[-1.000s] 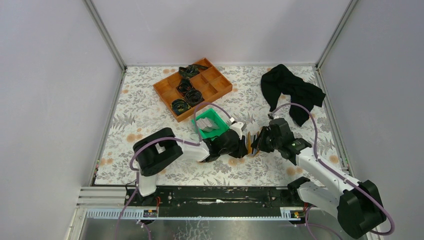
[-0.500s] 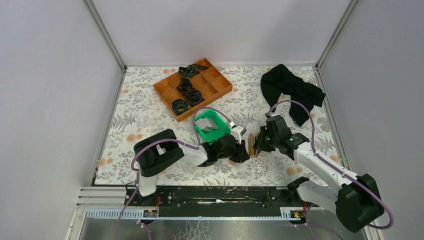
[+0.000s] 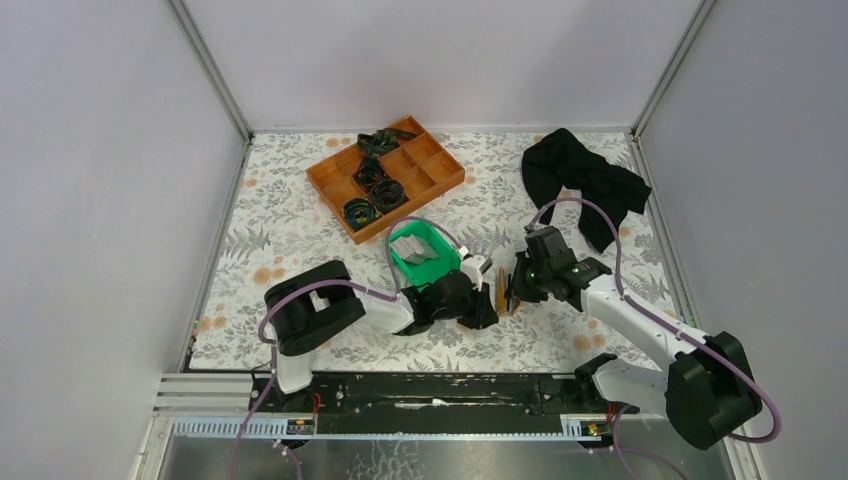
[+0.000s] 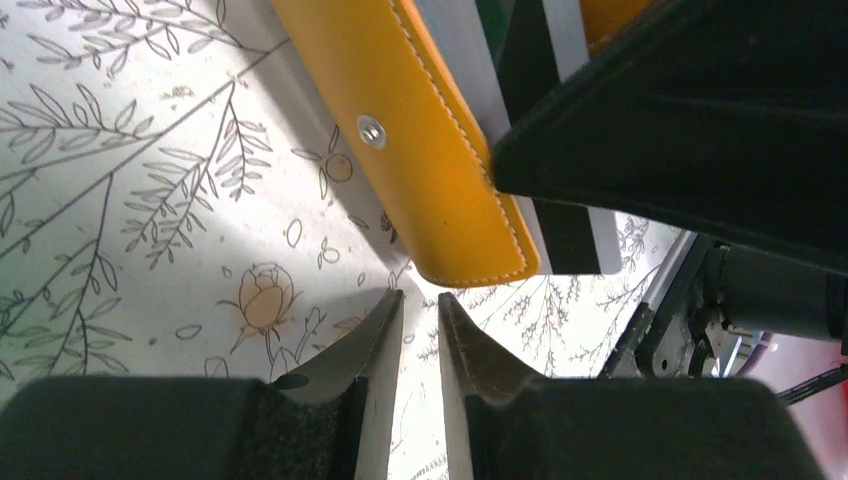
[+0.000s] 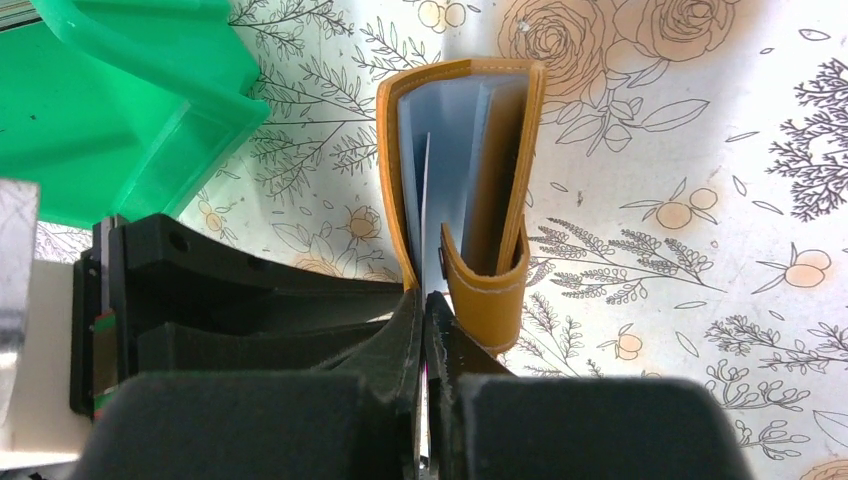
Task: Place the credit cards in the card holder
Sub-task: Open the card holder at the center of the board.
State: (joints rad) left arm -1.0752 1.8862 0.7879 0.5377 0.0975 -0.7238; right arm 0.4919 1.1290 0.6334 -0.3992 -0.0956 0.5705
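Observation:
The orange card holder (image 3: 500,290) stands on edge on the flowered table between my two grippers. In the right wrist view it (image 5: 500,180) gapes open, showing its pale blue-grey inside. My right gripper (image 5: 427,295) (image 3: 514,287) is shut on a thin credit card (image 5: 428,200) whose far end sits inside the holder. In the left wrist view this card (image 4: 603,245) shows grey with a black stripe behind the holder (image 4: 420,140). My left gripper (image 4: 420,297) (image 3: 485,302) is closed to a narrow slit, empty, just off the holder's corner. More cards (image 3: 410,247) lie in the green bin.
The green bin (image 3: 448,245) stands just behind my left gripper and shows in the right wrist view (image 5: 130,100). An orange compartment tray (image 3: 440,180) with black bands sits at the back. A black cloth (image 3: 580,180) lies at the back right.
My right gripper has turned slightly but stayed in place. My left gripper has slid a little toward the near edge.

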